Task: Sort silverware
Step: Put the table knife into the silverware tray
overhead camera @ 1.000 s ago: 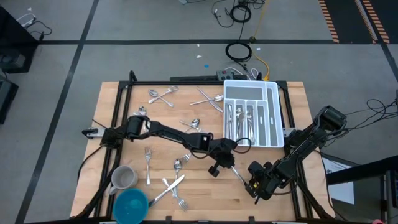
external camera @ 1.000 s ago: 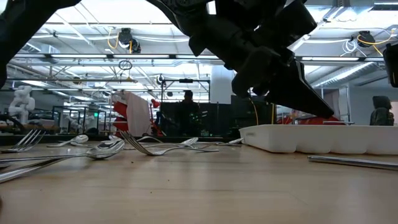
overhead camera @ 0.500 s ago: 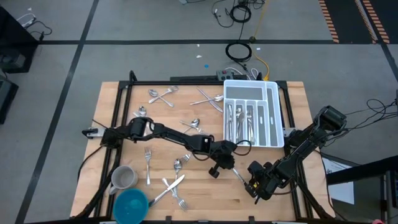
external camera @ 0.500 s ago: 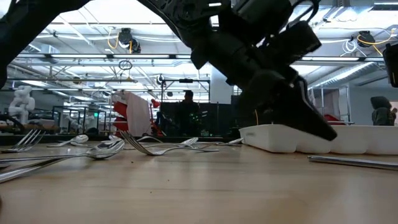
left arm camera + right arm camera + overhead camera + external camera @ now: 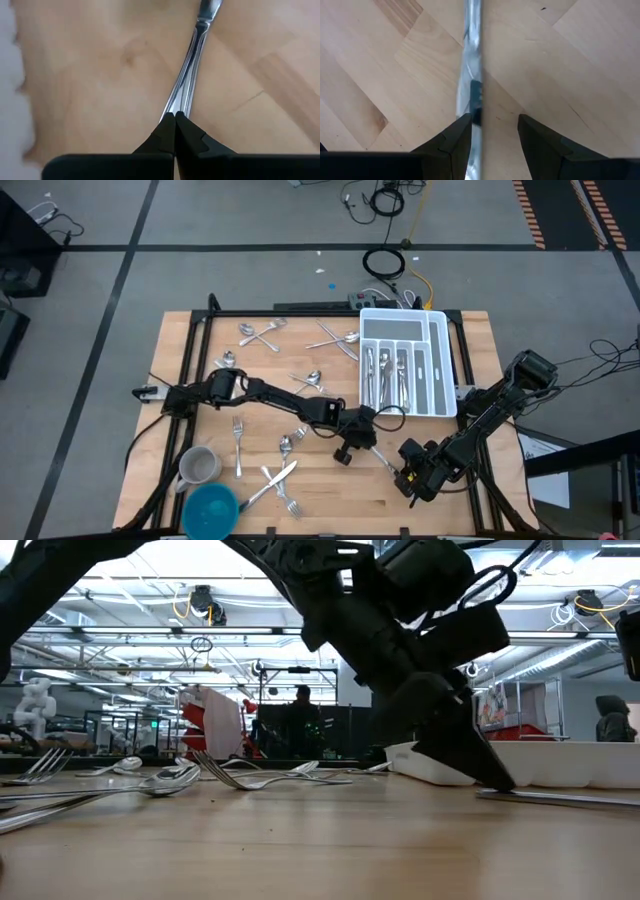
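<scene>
The table [image 5: 200, 330] is pale wood planking framed by black rails, standing on a grey floor marked with dark tape lines. In the low view the room behind is a bright workshop with ceiling trusses, hanging cables and a person standing far back. A white tray [image 5: 440, 360] sits at the far right, with several pieces already in its slots. The rest of the silverware [image 5: 262, 332] lies scattered over the left and middle; a grey mug [image 5: 199, 466] and a blue bowl [image 5: 210, 508] stand at the near left corner.

The near right part of the table is bare wood apart from a single knife [image 5: 383, 461], which lies between the two arms. The open strip in front of the tray is crossed by the left arm.

The left gripper [image 5: 174, 122] is closed, its tips touching down at one end of the knife's handle. The right gripper [image 5: 492, 132] rests low over the knife's other end with its fingers [image 5: 457, 137] part open on either side of the metal, not squeezing it.

Compared with a second ago, the left gripper has dropped from above the tray's rim down to the tabletop; the right arm has not moved.
</scene>
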{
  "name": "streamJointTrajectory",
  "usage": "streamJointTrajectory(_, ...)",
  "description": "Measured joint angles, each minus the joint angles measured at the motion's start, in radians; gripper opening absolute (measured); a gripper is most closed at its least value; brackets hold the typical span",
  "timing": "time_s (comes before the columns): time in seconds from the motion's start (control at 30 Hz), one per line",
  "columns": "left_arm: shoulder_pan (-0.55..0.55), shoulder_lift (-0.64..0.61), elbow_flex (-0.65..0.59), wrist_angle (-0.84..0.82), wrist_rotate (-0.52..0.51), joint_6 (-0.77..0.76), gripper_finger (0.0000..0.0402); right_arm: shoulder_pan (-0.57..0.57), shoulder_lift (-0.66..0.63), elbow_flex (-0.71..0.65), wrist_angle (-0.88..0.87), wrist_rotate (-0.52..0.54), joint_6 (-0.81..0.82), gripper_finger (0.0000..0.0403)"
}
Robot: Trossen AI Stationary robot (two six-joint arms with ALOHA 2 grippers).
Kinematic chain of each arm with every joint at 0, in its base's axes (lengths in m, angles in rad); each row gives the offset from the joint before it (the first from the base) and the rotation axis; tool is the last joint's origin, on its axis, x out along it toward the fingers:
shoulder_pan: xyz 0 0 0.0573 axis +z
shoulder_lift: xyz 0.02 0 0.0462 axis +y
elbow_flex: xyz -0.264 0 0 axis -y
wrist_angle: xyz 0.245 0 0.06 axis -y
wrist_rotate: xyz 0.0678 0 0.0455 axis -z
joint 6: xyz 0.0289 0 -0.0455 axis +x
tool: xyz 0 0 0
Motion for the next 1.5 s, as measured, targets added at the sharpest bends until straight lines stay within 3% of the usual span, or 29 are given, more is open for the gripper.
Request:
streamJointTrajectory(0.13,0.024,-0.004,0.0,-0.137,-0.007,-0.099,0.0,0.0,0.0,0.0,-0.004,0.0,0.008,0.0155)
streamJointTrajectory(0.33,0.033,-0.005,0.0,-0.182,0.023,-0.194,0.0,0.0,-0.001,0.003,-0.063,0.014,0.066,0.0155)
streamJointTrajectory(0.57,0.013,-0.008,-0.01,-0.208,0.033,-0.308,0.0,-0.002,-0.001,-0.002,-0.148,0.21,0.2,0.0155)
streamJointTrajectory(0.97,-0.001,-0.011,-0.031,-0.202,0.04,-0.476,0.0,0.069,-0.008,-0.001,-0.224,0.109,0.533,0.0155)
streamJointTrajectory(1.2,0.027,-0.015,-0.031,-0.256,0.055,-0.525,0.0,0.103,-0.009,0.008,-0.208,0.047,0.566,0.0136)
streamJointTrajectory(1.5,0.034,-0.019,-0.03,-0.304,0.047,-0.508,0.0,0.099,-0.009,0.009,-0.192,0.079,0.56,0.0116)
